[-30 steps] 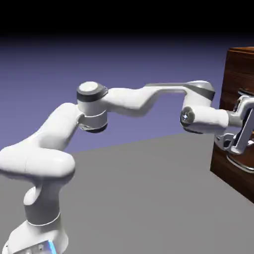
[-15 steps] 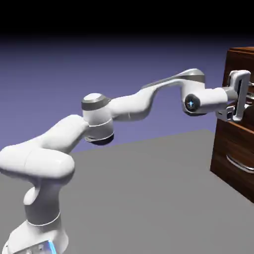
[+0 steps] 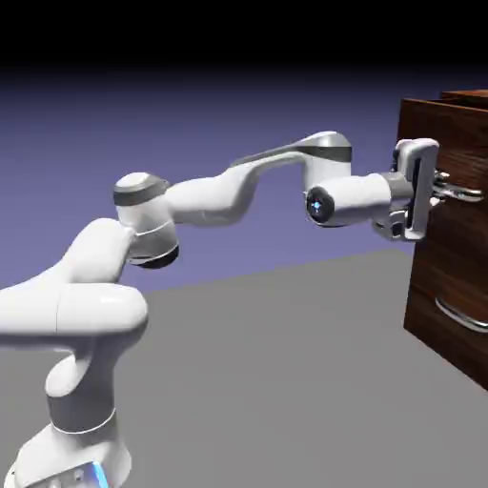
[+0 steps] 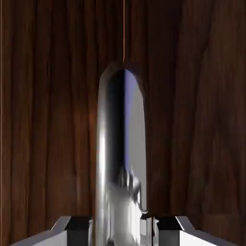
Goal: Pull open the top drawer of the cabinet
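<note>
Two views are telling different parts: the exterior one is showing the top drawer [image 3: 448,143] jutting out from the cabinet [image 3: 453,286] above the tabletop [image 3: 286,381], while the hand view is showing the claw [image 4: 122,226] pinching narrow around the silver handle [image 4: 121,158] against wood grain.

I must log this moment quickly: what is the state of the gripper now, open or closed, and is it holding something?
Gripper: closed on the silver handle of the top drawer, one fingertip on each side of the bar.
</note>
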Robot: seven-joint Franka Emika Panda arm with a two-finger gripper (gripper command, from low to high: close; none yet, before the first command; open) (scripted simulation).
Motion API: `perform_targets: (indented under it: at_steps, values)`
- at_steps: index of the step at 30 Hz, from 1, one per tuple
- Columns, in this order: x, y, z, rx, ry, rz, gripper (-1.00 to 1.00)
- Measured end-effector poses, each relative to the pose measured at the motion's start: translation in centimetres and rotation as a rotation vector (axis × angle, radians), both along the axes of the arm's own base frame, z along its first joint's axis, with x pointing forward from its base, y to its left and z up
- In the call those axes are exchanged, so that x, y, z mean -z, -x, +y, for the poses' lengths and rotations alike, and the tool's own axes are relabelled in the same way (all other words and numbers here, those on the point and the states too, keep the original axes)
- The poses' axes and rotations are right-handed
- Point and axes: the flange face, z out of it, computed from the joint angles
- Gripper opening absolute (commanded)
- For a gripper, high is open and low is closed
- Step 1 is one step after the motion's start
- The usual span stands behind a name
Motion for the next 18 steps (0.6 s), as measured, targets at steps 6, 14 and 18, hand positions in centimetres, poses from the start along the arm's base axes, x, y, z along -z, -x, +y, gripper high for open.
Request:
perform_targets:
  at_steps: [6, 14, 18]
  values:
    - [0.0, 6.1, 0.0, 0.0, 0.0, 0.0, -1.0]
    - [0.0, 15.1, 0.0, 0.0, 0.0, 0.0, -1.0]
    - [0.0, 16.6, 0.0, 0.0, 0.0, 0.003, 1.0]
